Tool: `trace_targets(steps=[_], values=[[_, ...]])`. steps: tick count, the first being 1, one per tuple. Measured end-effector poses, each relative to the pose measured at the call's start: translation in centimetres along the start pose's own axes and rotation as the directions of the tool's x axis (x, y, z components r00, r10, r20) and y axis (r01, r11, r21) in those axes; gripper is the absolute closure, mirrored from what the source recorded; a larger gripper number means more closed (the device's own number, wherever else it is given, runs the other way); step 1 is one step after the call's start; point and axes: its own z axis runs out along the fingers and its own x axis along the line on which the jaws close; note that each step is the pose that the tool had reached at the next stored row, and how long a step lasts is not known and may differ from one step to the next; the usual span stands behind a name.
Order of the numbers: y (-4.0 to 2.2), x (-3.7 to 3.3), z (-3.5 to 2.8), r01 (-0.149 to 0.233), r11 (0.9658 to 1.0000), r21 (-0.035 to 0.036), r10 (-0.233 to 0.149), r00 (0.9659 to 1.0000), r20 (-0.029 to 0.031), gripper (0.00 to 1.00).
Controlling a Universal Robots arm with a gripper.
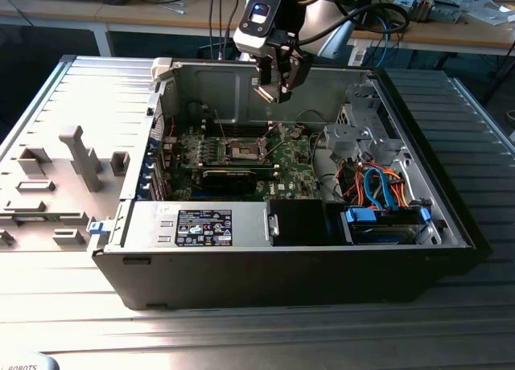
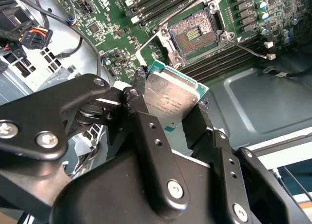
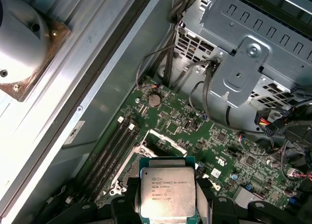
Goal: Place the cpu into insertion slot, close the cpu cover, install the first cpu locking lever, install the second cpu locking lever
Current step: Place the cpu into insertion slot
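One gripper (image 1: 275, 92), with two black fingers (image 2: 140, 118) clamped on opposite edges of one cpu (image 2: 170, 100). The cpu is held in the air over the insertion slot (image 2: 195, 34), apart from it and not seated. Its silver top faces the cameras in both wrist views, and it is tilted in the second wrist view.

One slot, pin field bare, set in one green motherboard (image 1: 290, 165). One cpu cover (image 3: 165, 140): a metal frame raised at the slot's edge, not closed over it. Two thin wire levers, one (image 2: 146, 41) on one side of the slot and the other (image 2: 248, 48) on the opposite side, both angled out from the slot.

- One long black card (image 1: 229, 177) lies just beside the slot on the same board.
- One round coin cell (image 3: 154, 100) sits on the board near the slot.
- One grey metal drive cage (image 3: 253, 63) is well apart from the slot, to the exterior view's right of it.
- One bundle of orange and blue cables (image 1: 378, 189) is also on the slot's right in the exterior view.
- One open computer case (image 1: 241, 281) surrounds the slot.
- A group of grey blocks (image 1: 80, 157) lies outside the case, far to the exterior view's left of the slot. Exact count is unclear.
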Motion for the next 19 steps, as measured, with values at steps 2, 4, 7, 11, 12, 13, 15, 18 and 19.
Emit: trace_targets(steps=[2, 4, 7, 11, 12, 13, 15, 18, 19], values=[[0.0, 0.0, 0.0, -0.002, 1.0, 0.0, 0.002, 1.0, 0.0001, 0.45], [0.0, 0.0, 0.0, -0.005, 1.0, -0.0002, 0.005, 1.0, 0.0004, 0.45], [0.0, 0.0, 0.0, -0.009, 1.0, -0.0002, 0.009, 1.0, 0.0008, 0.45], [0.0, 0.0, 0.0, -0.014, 0.9999, -0.0003, 0.014, 0.9999, 0.0012, 0.45], [0.0, 0.0, 0.0, -0.016, 0.9999, -0.0004, 0.016, 0.9999, 0.0013, 0.45], [0.0, 0.0, 0.0, -0.018, 0.9998, -0.0003, 0.018, 0.9998, 0.0015, 0.45], [0.0, 0.0, 0.0, -0.02, 0.9998, -0.0005, 0.02, 0.9998, 0.0017, 0.45], [0.0, 0.0, 0.0, -0.023, 0.9997, -0.0005, 0.023, 0.9997, 0.002, 0.45], [0.0, 0.0, 0.0, -0.024, 0.9997, -0.0005, 0.024, 0.9997, 0.0021, 0.45]])
